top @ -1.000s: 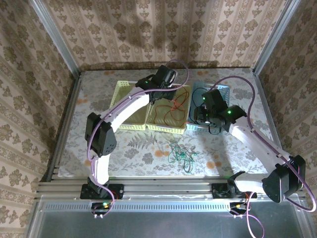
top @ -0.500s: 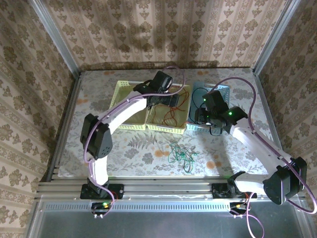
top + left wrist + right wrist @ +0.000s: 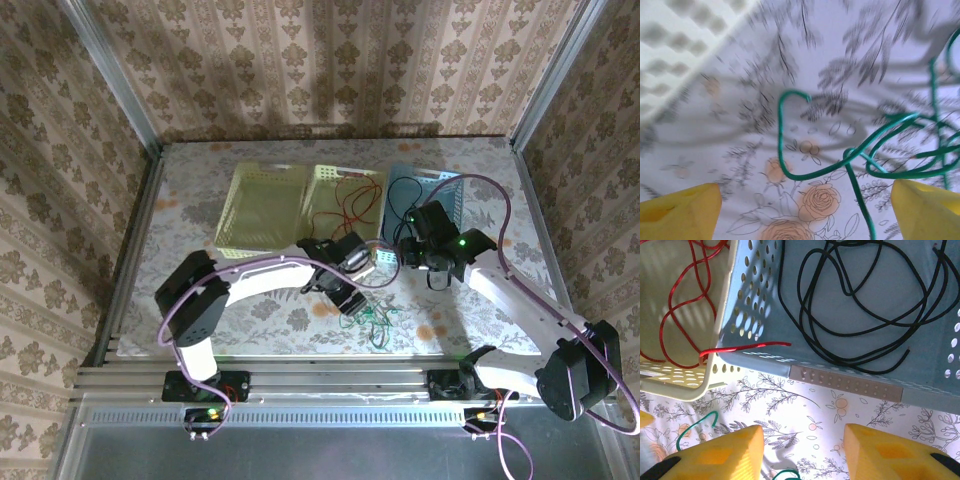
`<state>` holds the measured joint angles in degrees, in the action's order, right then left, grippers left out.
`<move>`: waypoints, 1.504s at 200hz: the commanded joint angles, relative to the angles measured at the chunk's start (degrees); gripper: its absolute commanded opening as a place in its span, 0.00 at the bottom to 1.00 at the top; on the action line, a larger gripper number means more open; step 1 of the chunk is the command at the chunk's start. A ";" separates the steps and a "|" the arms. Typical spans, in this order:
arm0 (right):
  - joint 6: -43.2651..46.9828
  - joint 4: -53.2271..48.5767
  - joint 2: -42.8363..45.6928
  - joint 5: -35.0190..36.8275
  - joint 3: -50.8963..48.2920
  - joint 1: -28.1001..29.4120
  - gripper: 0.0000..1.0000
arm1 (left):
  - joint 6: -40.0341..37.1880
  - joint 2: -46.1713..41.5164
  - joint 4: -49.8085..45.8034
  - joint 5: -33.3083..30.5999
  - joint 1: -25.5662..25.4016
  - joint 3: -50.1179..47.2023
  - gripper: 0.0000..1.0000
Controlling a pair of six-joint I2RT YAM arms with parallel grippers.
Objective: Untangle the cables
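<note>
Straddling green cable (image 3: 780, 135), left claw (image 3: 804, 210) wide.

The far half of the bench (image 3: 185, 200) is taken up by a yellow basket (image 3: 262, 215), a cream basket (image 3: 325, 185) and a blue basket (image 3: 452, 195) side by side in a row, with bare cloth left and right of them. In front of the row the left arm (image 3: 265, 275) lies low across the bench, and loops of green cable (image 3: 368, 318) fill the gap of the spread left pincer (image 3: 805, 205). The right pincer (image 3: 802, 450), also spread, hovers over bare cloth at the blue basket's near rim, where a red cable (image 3: 747, 347) end sticks out across the corner.
</note>
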<state>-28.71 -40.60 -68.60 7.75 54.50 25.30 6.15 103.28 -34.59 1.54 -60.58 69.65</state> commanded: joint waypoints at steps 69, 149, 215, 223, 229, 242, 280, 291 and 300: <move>4.78 4.74 3.54 -17.98 -6.52 3.23 0.48 | 1.14 0.66 2.13 2.52 0.71 -0.89 0.08; 9.96 17.75 -8.95 -26.61 -11.26 11.26 0.49 | 1.21 -6.33 7.06 4.78 1.06 -4.57 0.00; 8.17 26.55 -21.08 -24.93 -10.83 10.91 0.47 | 1.56 -15.40 12.88 6.28 1.96 -10.23 0.00; 7.43 28.13 -21.91 -25.29 -11.35 10.91 0.45 | 1.88 -16.64 13.78 6.86 2.31 -10.86 0.00; 6.94 28.99 -22.39 -25.58 -11.64 10.91 0.42 | 2.21 -17.41 14.30 6.70 2.66 -11.48 0.00; 6.65 29.48 -22.98 -25.81 -11.62 10.86 0.37 | 2.78 -18.98 15.19 6.04 3.19 -12.70 0.00; 5.67 29.20 -20.40 -23.75 -13.04 9.93 0.16 | 3.84 -20.75 14.17 2.87 4.47 -14.09 0.00; 4.74 26.93 -18.87 -20.54 -13.41 9.32 0.10 | 4.44 -21.32 13.27 -0.03 4.52 -13.76 0.00; 3.84 25.10 -17.07 -17.73 -14.15 8.79 0.07 | 5.04 -22.17 12.83 -1.93 4.57 -13.88 0.00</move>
<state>-22.24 -9.85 -89.23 -16.21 42.61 35.44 9.02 83.50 -21.23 4.84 -56.51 56.10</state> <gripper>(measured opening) 0.108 0.067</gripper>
